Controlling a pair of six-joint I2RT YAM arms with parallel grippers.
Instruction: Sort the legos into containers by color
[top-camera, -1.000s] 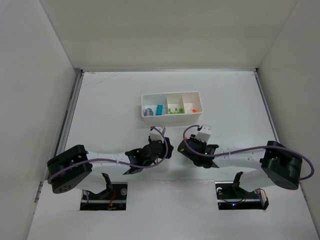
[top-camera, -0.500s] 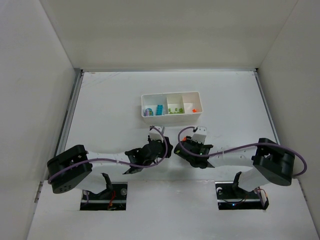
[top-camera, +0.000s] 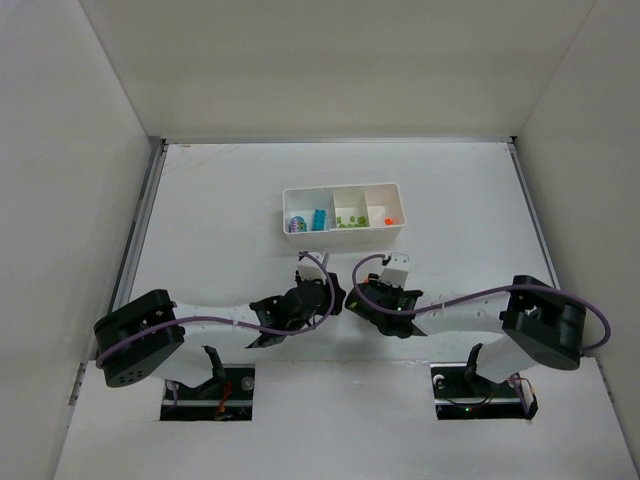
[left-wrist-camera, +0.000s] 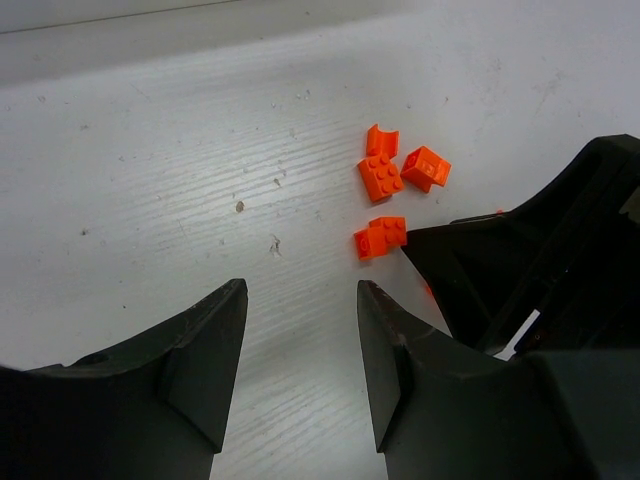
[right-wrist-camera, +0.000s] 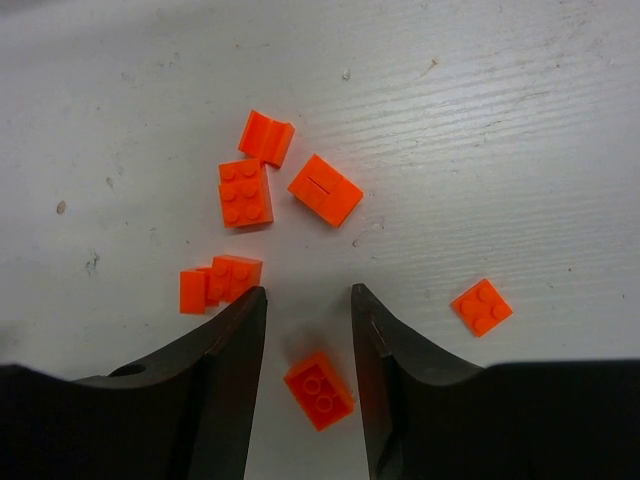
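1. The small orange plastic lego bricks (right-wrist-camera: 244, 192) lay loose in a little cluster on the white worktop (right-wrist-camera: 520, 120), near the white rectangular plastic tray (top-camera: 340, 188) but outside it. Neither gripper held one.
2. Over the last second my right arm had swung inward toward the left, bringing my right gripper (right-wrist-camera: 307, 295) over that cluster. My left gripper (left-wrist-camera: 300, 295) had barely shifted.
3. The right gripper's fingers were spread, with a single orange brick (right-wrist-camera: 319, 389) lying between them, untouched as far as I could tell. I judged that I was lining up a pick. Closing on the brick and carrying it to the tray's right compartment were not yet done.
4. My left gripper was spread too and held nothing. It hovered beside the same cluster.
5. The right wrist view showed at least six orange pieces, including a stray orange brick (right-wrist-camera: 481, 306) well apart from the others. The left wrist view showed only four (left-wrist-camera: 380, 177), because my right gripper's black body covered the rest.
6. Only the top view showed the tray, with teal-blue bricks (top-camera: 318, 219) in its left compartment, lime green bricks (top-camera: 348, 222) in the middle and orange pieces (top-camera: 388, 218) on the right. In that view my two grippers hid the loose cluster.
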